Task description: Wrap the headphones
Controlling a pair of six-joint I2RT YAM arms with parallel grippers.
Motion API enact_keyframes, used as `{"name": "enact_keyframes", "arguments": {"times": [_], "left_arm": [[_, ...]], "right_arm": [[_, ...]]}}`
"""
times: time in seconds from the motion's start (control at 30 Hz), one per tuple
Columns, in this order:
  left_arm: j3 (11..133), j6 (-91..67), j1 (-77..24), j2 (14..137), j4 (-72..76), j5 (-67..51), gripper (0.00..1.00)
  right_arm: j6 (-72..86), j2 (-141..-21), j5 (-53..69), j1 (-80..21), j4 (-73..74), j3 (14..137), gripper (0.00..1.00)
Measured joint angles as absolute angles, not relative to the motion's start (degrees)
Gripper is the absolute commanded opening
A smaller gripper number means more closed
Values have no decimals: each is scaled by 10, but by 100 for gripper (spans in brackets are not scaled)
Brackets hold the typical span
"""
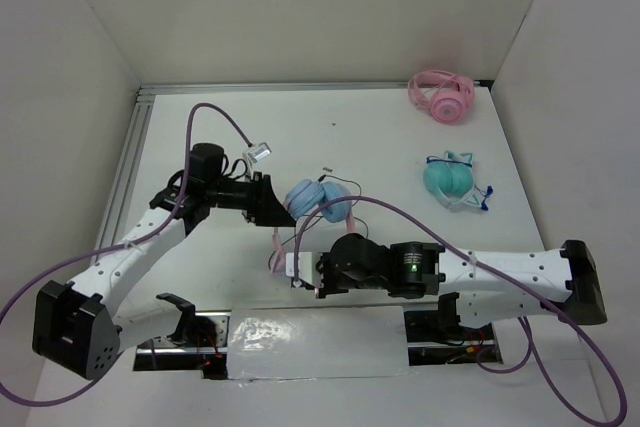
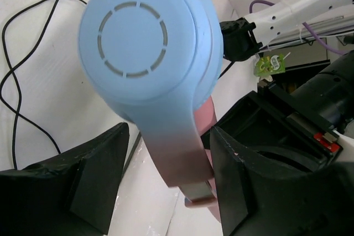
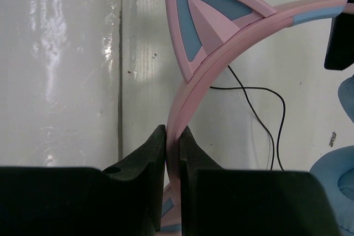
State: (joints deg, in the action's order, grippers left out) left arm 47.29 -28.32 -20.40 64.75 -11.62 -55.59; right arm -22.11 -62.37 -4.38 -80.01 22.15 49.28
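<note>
While the right gripper (image 3: 172,131) clamps the pink band (image 3: 206,63) of the headphones (image 1: 335,209), the left gripper (image 2: 168,131) holds its jaws apart astride the ear cup (image 2: 145,42) stem, which runs twelve to six o'clock.

The headphones (image 2: 149,53) are smooth plastic, the light blue cup with a soft satin sheen, the pink band (image 3: 221,42) matt. The right claw (image 3: 172,134) has matt black, finely grainy fingers (image 3: 138,164); the white table (image 1: 380,137) is smooth, with a glossy, reflective strip (image 1: 290,342) along its near edge

Left fingers (image 2: 94,186) well apart, right fingers (image 3: 138,175) clamped nearly together.
</note>
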Motion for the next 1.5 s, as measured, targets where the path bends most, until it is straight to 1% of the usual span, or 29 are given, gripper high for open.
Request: {"name": "enact_keyframes", "arguments": {"times": [0.2, 0.3, 0.33, 0.37, 0.4, 0.43, 0.47, 0.5, 0.53, 0.57, 0.63, 0.73, 0.83, 0.87, 0.9, 1.03, 1.1, 1.17, 1.3, 1.4, 1.5], "left_arm": [[492, -272, -225, 646, -131, -531, 72], [499, -270, -228, 646, -142, -517, 68], [501, -270, -228, 647, -144, -513, 64], [503, -270, -228, 647, -148, -510, 57], [505, -270, -229, 647, -150, -509, 52], [506, -270, -231, 647, -154, -507, 44], [507, -272, -232, 647, -160, -504, 30], [510, -275, -236, 648, -161, -503, 23], [513, -274, -237, 649, -167, -500, 19], [515, -273, -239, 649, -168, -495, 10], [519, -273, -239, 651, -173, -486, 0], [523, -272, -239, 651, -176, -475, 0], [527, -270, -239, 651, -173, -461, 0], [528, -270, -239, 650, -171, -454, 0], [529, -270, -239, 650, -168, -448, 0], [535, -251, -243, 640, -180, -403, 0], [546, -237, -243, 639, -196, -381, 0], [562, -225, -243, 639, -209, -360, 0], [600, -218, -243, 639, -220, -307, 0], [615, -229, -243, 639, -224, -270, 0], [616, -244, -243, 638, -237, -241, 0]], "right_arm": [[-249, -614, -21, -801, 254, 499, 0], [-254, -615, -21, -801, 267, 505, 0], [-254, -616, -22, -801, 269, 506, 0], [-255, -617, -23, -801, 270, 507, 0], [-255, -618, -24, -801, 270, 507, 0], [-256, -619, -26, -801, 271, 507, 0], [-256, -621, -29, -801, 273, 507, 0], [-257, -623, -31, -801, 276, 507, 0], [-260, -626, -35, -801, 278, 507, 0], [-263, -627, -39, -801, 279, 507, 0], [-263, -628, -44, -801, 279, 509, 2], [-258, -635, -59, -801, 280, 513, 8], [-243, -647, -90, -803, 275, 517, 19], [-235, -652, -104, -804, 274, 521, 40], [-223, -658, -117, -806, 274, 524, 87], [-195, -664, -179, -806, 249, 542, 89], [-184, -663, -196, -806, 227, 547, 93], [-170, -657, -213, -806, 199, 548, 100], [-109, -620, -276, -801, 129, 547, 100], [9, -567, -319, -776, 114, 568, 100], [169, -546, -356, -731, 160, 656, 100]]}}
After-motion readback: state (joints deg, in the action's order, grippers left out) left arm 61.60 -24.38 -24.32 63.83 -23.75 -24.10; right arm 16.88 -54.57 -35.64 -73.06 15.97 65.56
